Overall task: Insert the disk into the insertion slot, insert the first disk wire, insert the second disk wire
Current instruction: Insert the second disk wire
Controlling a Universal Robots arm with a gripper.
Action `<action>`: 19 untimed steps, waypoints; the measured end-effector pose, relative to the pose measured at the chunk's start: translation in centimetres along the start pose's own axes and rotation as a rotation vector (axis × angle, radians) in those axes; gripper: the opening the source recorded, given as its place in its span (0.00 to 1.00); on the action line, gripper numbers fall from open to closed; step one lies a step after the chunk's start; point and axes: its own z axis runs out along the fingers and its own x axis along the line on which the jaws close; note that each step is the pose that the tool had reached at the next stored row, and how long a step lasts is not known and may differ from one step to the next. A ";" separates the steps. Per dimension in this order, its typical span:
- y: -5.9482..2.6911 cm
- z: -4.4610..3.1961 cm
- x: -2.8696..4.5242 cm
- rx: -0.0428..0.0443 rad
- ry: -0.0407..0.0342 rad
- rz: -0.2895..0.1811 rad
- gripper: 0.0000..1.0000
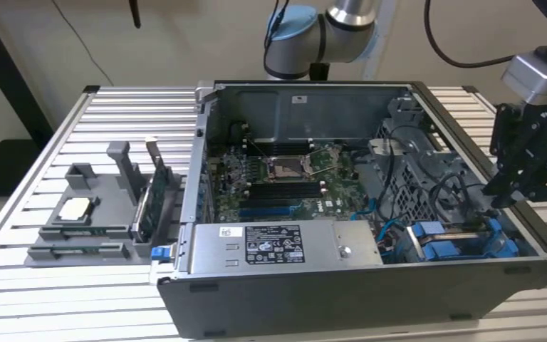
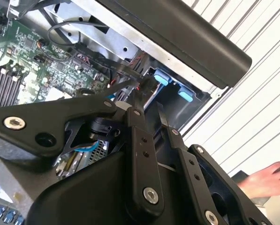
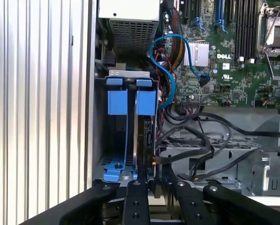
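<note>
Disk (image 3: 146,103): tucked on its edge inside the slot (image 3: 98,131), blue frame facing the camera in the first wrist view, dark edge just behind the frame. Just beside it, a second blue tab (image 3: 117,101) in the same grey metal bay. Close by, a blue wire (image 3: 169,77) looping over toward the green board (image 1: 283,178).

In the exterior view, slot down at four o'clock of the big open computer case (image 1: 369,299), in the corner with the blue parts.

Gripper (image 1: 495,199): black, hanging from three o'clock and dipping into that same corner. In the second wrist view, fingers (image 2: 140,136) drawn close together, not yet closed on a small black plug (image 2: 147,83). Plug right at the mouth of the slot, very near the disk's dark edge. Touching the disk or not: cannot tell.

Around the case in the exterior view: grey power box (image 1: 283,246) with a white sticker at six o'clock, grey plastic tray (image 1: 88,214) out at nine o'clock, all on a ribbed metal table (image 1: 74,114). Robot arm (image 1: 330,28) up at twelve o'clock.

In the second wrist view, a person's hand (image 2: 271,180) lying off past the case.
</note>
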 end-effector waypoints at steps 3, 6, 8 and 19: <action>-0.22 0.00 0.01 0.0000 -0.0005 0.000 0.27; -0.50 0.00 0.01 0.0000 -0.0007 -0.001 0.27; -0.70 0.03 0.00 0.0000 -0.0009 -0.001 0.27; -1.13 0.53 -0.10 0.0000 -0.0069 -0.001 0.27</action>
